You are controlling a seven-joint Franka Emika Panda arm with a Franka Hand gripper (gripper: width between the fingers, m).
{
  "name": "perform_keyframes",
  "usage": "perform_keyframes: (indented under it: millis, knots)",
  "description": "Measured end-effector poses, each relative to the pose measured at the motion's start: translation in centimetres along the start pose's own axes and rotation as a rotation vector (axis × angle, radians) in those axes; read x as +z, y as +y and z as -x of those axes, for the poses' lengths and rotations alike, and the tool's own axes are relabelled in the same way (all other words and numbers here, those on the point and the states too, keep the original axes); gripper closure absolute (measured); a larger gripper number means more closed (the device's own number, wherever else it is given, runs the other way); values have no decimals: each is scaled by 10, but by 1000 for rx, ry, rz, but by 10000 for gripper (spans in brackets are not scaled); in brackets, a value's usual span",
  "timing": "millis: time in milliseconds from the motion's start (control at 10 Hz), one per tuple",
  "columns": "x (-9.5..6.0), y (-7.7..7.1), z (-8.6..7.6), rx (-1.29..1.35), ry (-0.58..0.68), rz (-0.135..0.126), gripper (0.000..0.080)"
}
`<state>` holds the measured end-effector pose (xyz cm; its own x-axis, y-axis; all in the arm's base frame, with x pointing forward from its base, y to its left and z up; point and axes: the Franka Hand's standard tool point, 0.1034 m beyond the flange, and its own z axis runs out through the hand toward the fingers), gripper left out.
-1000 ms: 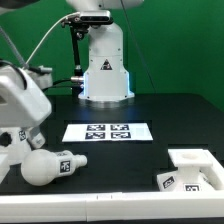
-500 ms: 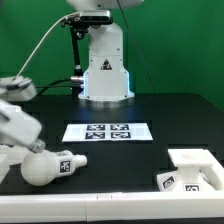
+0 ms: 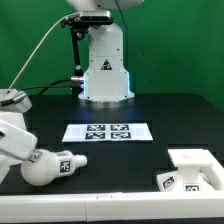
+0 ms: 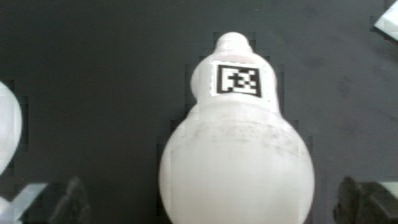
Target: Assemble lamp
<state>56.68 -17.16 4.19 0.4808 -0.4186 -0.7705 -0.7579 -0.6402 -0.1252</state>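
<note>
Black counter (image 3: 170, 110) carrying the pedestal (image 3: 105, 65) at the back, the arm (image 3: 14, 135) at the exterior view's left, the marker board (image 3: 108, 131) midway and the base (image 3: 196, 158) at the right. The bulb (image 3: 46, 167) lies on its side at the front left, tagged neck pointing right. The jaws stand open, one finger (image 4: 50, 202) on either side of the round head.

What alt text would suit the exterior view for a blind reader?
A white robot arm reaches down over a lamp bulb lying on its side on a black table. The marker board lies mid-table; the lamp base sits at the exterior view's right.
</note>
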Motion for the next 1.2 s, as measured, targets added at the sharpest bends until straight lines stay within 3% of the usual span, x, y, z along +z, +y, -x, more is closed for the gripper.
perform_keyframes:
  millis: [400,900,1100,1200]
  knots:
    - [12,-7,-9,50,12,-41,101]
    - [27,-20,-13,60,28,-27,101]
    - [27,-19,-14,60,33,-28,145]
    - [27,-19,-14,60,33,-28,236]
